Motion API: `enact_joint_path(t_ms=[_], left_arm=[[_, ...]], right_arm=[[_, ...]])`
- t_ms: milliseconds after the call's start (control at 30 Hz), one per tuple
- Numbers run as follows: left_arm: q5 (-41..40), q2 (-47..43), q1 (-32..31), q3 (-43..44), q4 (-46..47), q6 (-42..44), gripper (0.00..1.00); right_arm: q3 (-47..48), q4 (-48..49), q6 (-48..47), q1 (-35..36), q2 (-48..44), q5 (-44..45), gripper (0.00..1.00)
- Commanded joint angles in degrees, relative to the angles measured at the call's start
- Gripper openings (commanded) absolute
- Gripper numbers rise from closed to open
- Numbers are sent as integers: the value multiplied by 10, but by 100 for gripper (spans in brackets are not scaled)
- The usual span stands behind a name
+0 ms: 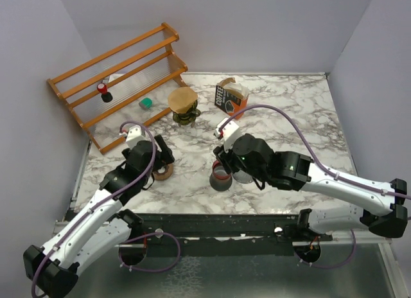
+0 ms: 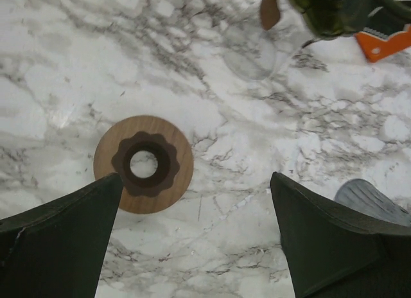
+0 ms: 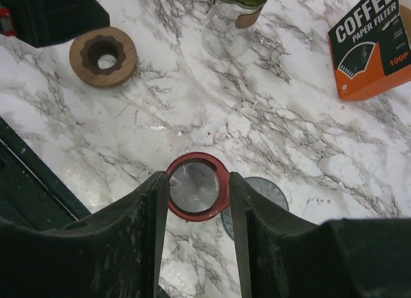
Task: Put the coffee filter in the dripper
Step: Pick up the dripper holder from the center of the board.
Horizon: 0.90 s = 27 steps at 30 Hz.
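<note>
**Filter sits in dripper; R jaws at red-rimmed cup**

1 brown paper filter (image 1: 182, 99) sits in the mouth of the 1 dark green dripper (image 1: 187, 115). The dripper stands on 1 clear glass server (image 3: 223, 36) toward the back of the marble table (image 1: 302, 118), well apart from both grippers. Just right of it is 1 orange box (image 3: 369, 51) marked COFFEE PAPER FILTER.

2 arms, 2 grippers.

L gripper (image 2: 196, 179): jaws wide open, nothing btwn them, hanging over the table. 1 wooden ring (image 2: 143, 164) lies flat below. In the wrist view its near edge is hidden behind the left-hand finger.

R gripper (image 3: 199, 176): jaws parted, at 1 red-rimmed cup (image 3: 196, 189). The finger faces line up with the rim in the wrist view, so can't tell if they press on it, only flank it or stay clear above it. 1 grey ribbed round piece (image 3: 262, 190) lies just beside the cup, partly hidden by the right-hand finger.

Back left: 1 wooden rack (image 1: 115, 79) by the wall, w/ 1 small red-and-black item (image 1: 103, 91) on it & 1 teal item (image 1: 146, 103) near its foot. What those two are is too small to tell.
</note>
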Motion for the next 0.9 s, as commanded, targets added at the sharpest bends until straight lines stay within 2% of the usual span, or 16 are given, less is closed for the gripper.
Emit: enact_joint_path(t_ms=[0,133,267,467,667,867], left_arm=[[-70,29,3,-24,-79,-146,99],[-107,76,4,-17,-138,-218,99],[-108,122,8,-22,-141,-246,99],[-94,163,24,-25,-109,-222,99],[-36,180,67,-50,-44,-171,98],[-17,200,92,-62,-18,-150,91]], right_arm=[[-12,26,-19,4,-18,-5,48],[-27,27,-20,4,-31,-16,47],[-42,29,-19,4,-43,-21,47],[-63,35,-17,4,-60,-24,47],[-77,39,-14,4,-65,-24,47],[-87,47,-15,4,-67,-24,47]])
